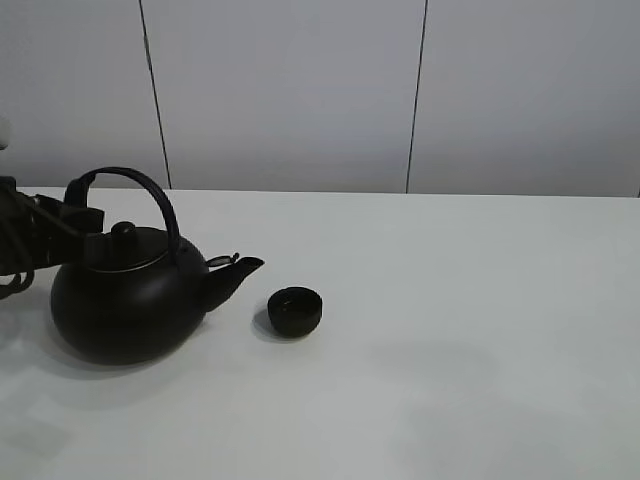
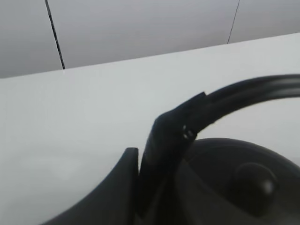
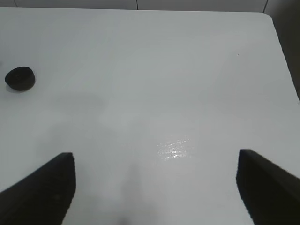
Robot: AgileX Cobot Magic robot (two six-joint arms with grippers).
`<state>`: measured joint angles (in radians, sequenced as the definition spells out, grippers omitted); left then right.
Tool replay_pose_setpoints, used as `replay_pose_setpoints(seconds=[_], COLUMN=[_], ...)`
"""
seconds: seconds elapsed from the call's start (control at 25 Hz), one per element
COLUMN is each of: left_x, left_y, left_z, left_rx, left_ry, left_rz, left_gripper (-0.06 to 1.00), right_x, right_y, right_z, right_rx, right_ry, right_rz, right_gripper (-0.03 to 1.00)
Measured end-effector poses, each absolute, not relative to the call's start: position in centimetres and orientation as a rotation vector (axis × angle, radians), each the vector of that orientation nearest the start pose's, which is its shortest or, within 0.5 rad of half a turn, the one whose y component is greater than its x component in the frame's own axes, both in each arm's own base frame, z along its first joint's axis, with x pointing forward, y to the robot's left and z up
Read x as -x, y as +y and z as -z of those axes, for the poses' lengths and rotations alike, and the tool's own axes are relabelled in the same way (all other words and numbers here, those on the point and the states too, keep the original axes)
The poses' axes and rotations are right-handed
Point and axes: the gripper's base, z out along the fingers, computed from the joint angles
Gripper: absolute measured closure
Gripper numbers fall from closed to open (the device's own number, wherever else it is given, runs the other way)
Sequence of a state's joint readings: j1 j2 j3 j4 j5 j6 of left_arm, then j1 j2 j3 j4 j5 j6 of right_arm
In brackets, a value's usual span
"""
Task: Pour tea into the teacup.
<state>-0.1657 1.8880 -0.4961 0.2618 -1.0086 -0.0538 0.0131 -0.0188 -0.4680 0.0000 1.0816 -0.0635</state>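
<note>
Matte black and bowl-shaped, the teacup (image 1: 296, 311) sits on the white table (image 1: 480, 330) a little left of the middle, just off the tip of the spout (image 1: 243, 268) of the teapot (image 1: 125, 300), close to it but not touching. The teapot stands upright at the left side, its lid (image 1: 126, 245) on and its arched handle (image 1: 135, 190) raised.

The left gripper (image 1: 80, 218) is at the far-left end of that handle, clenched on it; in the left wrist view its dark finger (image 2: 161, 154) presses against the handle (image 2: 243, 96) just above the pot's shoulder, with the lid knob (image 2: 253, 185) beside it. The teacup therefore lies to the right of this gripper, with the whole body of the teapot between them.

The right gripper (image 3: 157, 187) does not show in the high view. Its own camera shows both fingers (image 3: 42, 187) spread wide with bare tabletop between them, grasping nothing; the teacup (image 3: 20, 78) appears small and well apart from it, farther along the table.

To the right of the teacup the table runs bare out to the edge of the high view. The far edge of the table meets a pale panelled wall (image 1: 300, 90). The right wrist view shows a rounded table corner (image 3: 269, 18).
</note>
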Motion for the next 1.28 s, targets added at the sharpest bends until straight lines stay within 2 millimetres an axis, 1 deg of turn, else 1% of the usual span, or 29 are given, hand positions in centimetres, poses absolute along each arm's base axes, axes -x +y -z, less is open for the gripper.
replay_pose_setpoints(seconds=[0.36, 0.68, 0.76, 0.88, 0.96, 1.16, 1.28], left_x=[-28.4, -28.3, -28.4, -28.3, -28.1, -26.8, -26.0], left_y=[-6.6, -6.6, -6.7, -6.7, -6.7, -6.5, -6.4], left_z=[-11.2, -11.2, -11.3, -11.8, -11.8, -11.8, -12.3], left_rx=[-0.354, -0.351, -0.341, -0.305, -0.293, -0.291, -0.293], left_ry=[1.846, 1.845, 1.836, 1.786, 1.784, 1.806, 1.798], left_rz=[0.264, 0.265, 0.28, 0.312, 0.323, 0.325, 0.326], left_gripper=[0.83, 0.82, 0.77, 0.65, 0.57, 0.51, 0.41], right_x=[0.5, 0.5, 0.5, 0.5, 0.5, 0.5, 0.5], right_y=[0.0, 0.0, 0.0, 0.0, 0.0, 0.0, 0.0], right_z=[-26.7, -26.7, -26.7, -26.7, -26.7, -26.7, -26.7], right_rx=[0.08, 0.08, 0.08, 0.08, 0.08, 0.079, 0.079], right_ry=[2.077, 2.077, 2.077, 2.077, 2.077, 2.076, 2.076], right_rz=[0.031, 0.031, 0.031, 0.031, 0.031, 0.031, 0.031], right_gripper=[0.33, 0.33, 0.33, 0.33, 0.33, 0.33, 0.33])
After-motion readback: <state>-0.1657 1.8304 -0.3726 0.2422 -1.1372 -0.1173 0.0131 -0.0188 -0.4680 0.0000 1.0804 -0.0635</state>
